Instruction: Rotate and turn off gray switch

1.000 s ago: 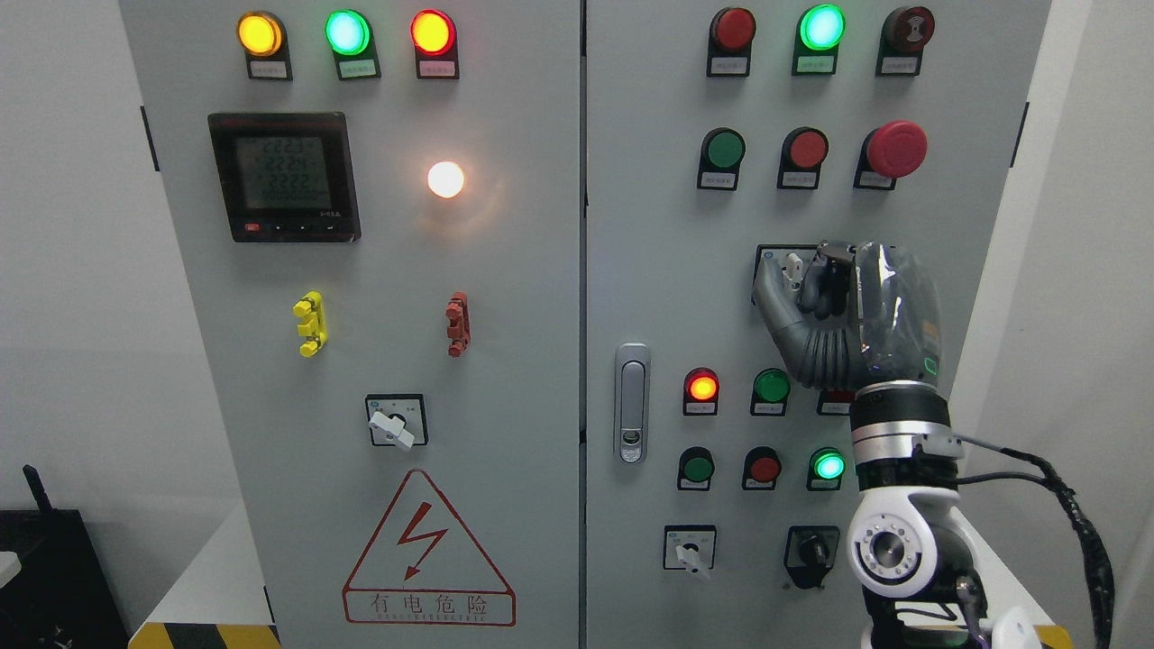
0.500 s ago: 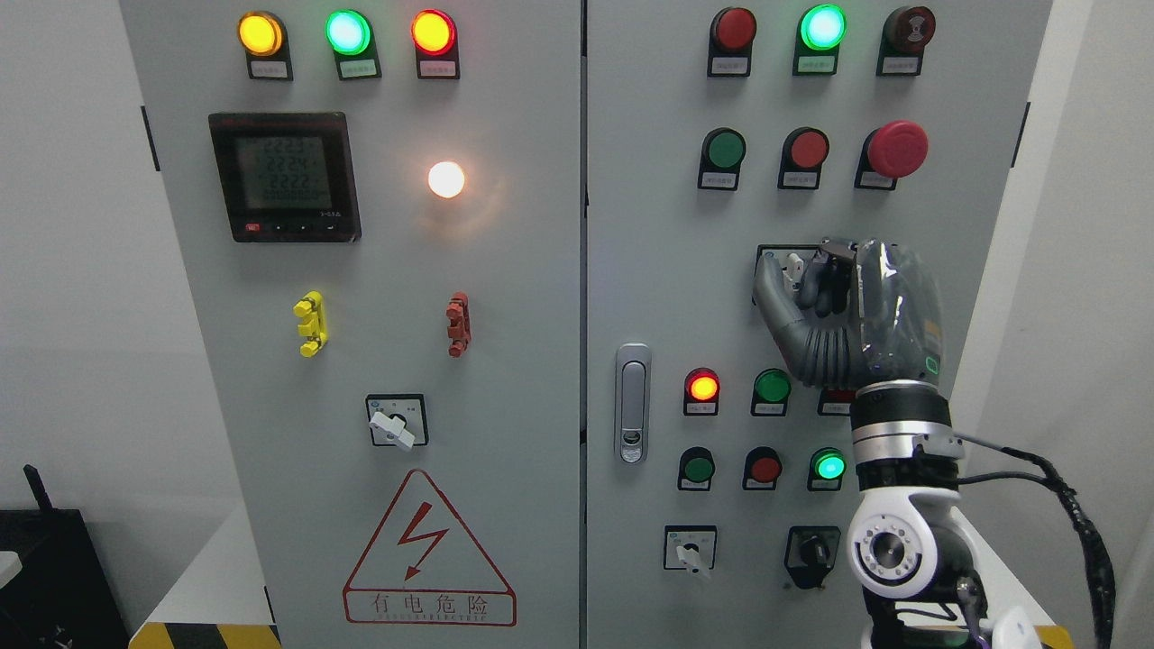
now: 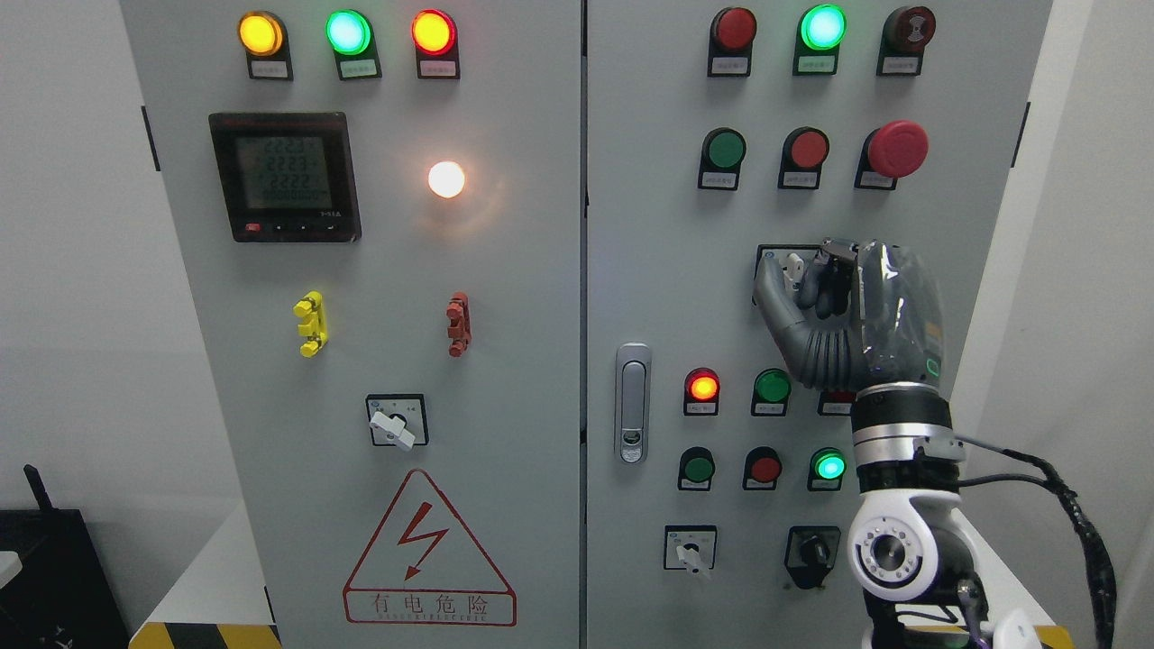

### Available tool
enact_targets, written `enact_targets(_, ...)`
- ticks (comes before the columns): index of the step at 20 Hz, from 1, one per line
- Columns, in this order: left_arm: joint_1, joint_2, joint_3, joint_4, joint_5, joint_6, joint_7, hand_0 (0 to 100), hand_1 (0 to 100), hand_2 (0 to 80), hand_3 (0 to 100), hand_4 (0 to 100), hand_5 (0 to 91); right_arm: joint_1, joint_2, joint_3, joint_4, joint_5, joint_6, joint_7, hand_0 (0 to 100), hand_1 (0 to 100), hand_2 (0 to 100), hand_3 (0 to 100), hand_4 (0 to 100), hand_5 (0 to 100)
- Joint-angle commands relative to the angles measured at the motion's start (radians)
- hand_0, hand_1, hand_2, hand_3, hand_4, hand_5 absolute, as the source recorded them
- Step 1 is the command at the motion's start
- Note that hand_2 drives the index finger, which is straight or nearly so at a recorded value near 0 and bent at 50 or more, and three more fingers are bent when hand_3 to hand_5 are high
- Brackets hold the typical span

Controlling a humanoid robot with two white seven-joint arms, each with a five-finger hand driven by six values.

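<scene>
Head view: gray switch (image 3: 793, 268) sits upright in its black square plate on the right cabinet door (image 3: 649, 270), below the red mushroom button (image 3: 896, 149). Right hand (image 3: 838, 311) reaches up from the lower right, thumb and curled fingers (image 3: 816, 290) pinching the switch lever. Lit red lamp (image 3: 702, 388) glows just below.

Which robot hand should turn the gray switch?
The right hand. Its fingers are already wrapped around the gray switch on the right door. The left hand isn't in the picture at all.
</scene>
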Motion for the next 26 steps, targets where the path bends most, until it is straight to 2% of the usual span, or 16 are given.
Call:
enact_targets(1,-0.009,-0.001,0.008,-0.025,0.02,-0.001,0.001,12,39,0.0,0,0,0.0,0.001,0.002,-0.001,-0.016,-0.001,-0.002,-0.001,48,43,73,100,100,100)
enact_targets(8,-0.009,0.001,0.008,-0.025,0.02,-0.001,0.001,12,39,0.0,0,0,0.0,0.006,-0.003,-0.004,-0.027,-0.001,-0.002,-0.005,48,42,73,100,100,100)
enact_targets(12,-0.009,0.0,0.008,-0.025,0.02,-0.001,0.001,12,39,0.0,0,0,0.0,0.027,-0.026,-0.007,-0.058,-0.002,-0.005,-0.006,48,42,73,100,100,100)
enact_targets(17,-0.009,-0.001,0.008,-0.025,0.02,-0.001,0.001,12,39,0.0,0,0,0.0,0.05,-0.064,-0.014,-0.085,-0.004,-0.025,-0.029,48,42,73,100,100,100)
enact_targets(21,-0.009,0.001,0.008,-0.025,0.02,-0.001,0.001,12,39,0.0,0,0,0.0,0.079,-0.089,-0.018,-0.116,-0.007,-0.028,-0.064,48,42,73,100,100,100)
enact_targets(23,-0.009,0.001,0.008,-0.025,0.02,-0.001,0.001,12,39,0.0,0,0,0.0,0.084,-0.092,-0.019,-0.128,-0.007,-0.036,-0.083,48,38,70,100,100,100)
enact_targets(26,-0.009,0.001,0.008,-0.025,0.02,-0.001,0.001,12,39,0.0,0,0,0.0,0.095,-0.091,-0.034,-0.136,-0.008,-0.099,-0.124,39,34,65,100,100,100)
